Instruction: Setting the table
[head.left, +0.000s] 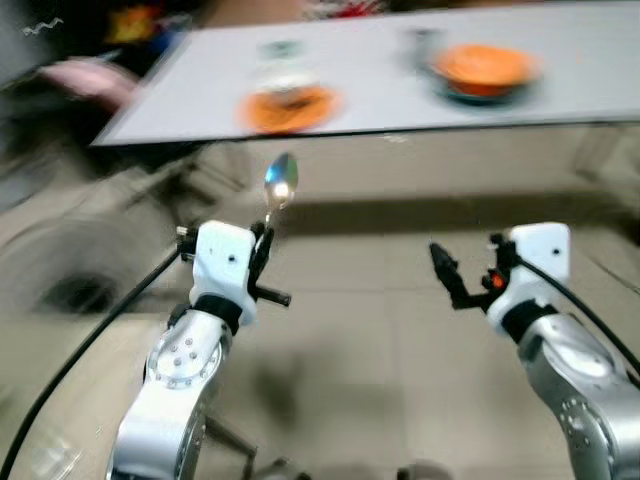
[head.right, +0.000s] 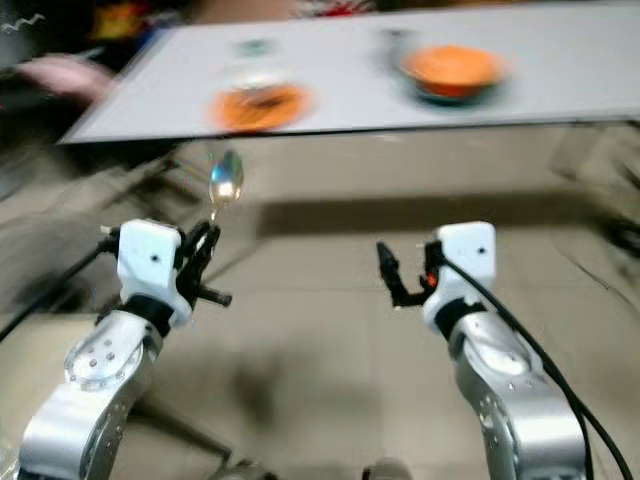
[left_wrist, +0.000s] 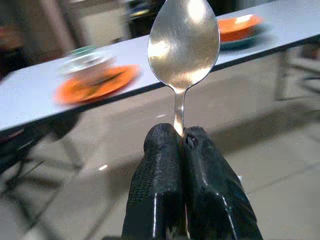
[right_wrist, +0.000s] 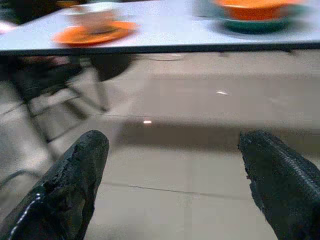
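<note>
A silver spoon (head.left: 281, 183) stands upright, bowl up, with my left gripper (head.left: 262, 243) shut on its handle; in the left wrist view the spoon (left_wrist: 184, 42) rises from between the black fingers (left_wrist: 159, 185). My right gripper (head.left: 447, 272) is held out over the floor, open, with nothing between its fingers (right_wrist: 70, 185). Ahead stands a grey table (head.left: 380, 100) bearing an orange plate (head.left: 290, 108) with a bowl on it and an orange bowl (head.left: 483, 70) on a teal dish.
Beige tiled floor (head.left: 380, 340) lies between me and the table's near edge. Dark chair legs (right_wrist: 55, 95) stand under the table's left end. A blurred pink shape (head.left: 90, 80) shows at the far left.
</note>
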